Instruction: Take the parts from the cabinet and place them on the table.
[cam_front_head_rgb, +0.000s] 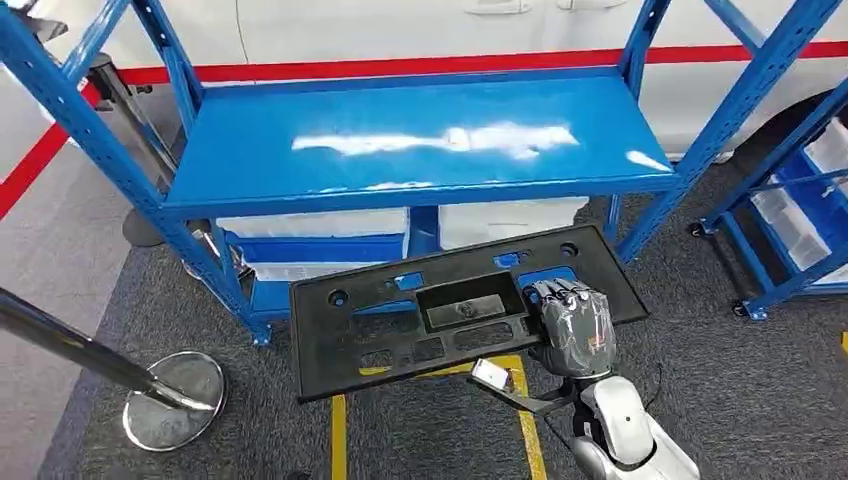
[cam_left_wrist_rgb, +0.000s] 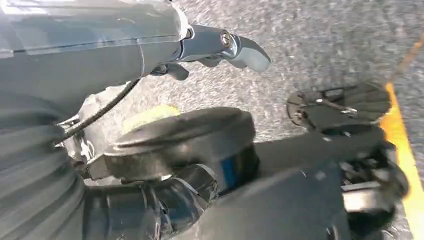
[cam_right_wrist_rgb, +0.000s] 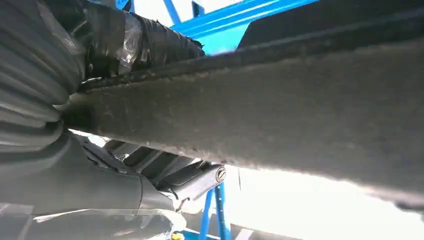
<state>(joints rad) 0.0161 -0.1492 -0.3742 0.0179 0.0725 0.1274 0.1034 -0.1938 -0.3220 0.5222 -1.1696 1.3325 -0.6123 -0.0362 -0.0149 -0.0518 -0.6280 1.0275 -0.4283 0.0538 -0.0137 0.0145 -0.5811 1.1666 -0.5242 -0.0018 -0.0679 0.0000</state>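
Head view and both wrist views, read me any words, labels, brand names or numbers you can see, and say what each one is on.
None can be read.
Black panel held by the right robot hand: no lettering visible.
Blue rack shelf: only glare, no label.
Small white tag under the panel: too small to read.

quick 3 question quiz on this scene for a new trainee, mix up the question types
1. True or false: the right hand holds the black panel.
2. Multiple choice: what lies on the top shelf of the blue rack?
A. a white bin
B. nothing but glare
C. a second black panel
3. Fill the gap: the chrome stand base rests on the ____ side of the head view.

Key:
1. true
2. B
3. left
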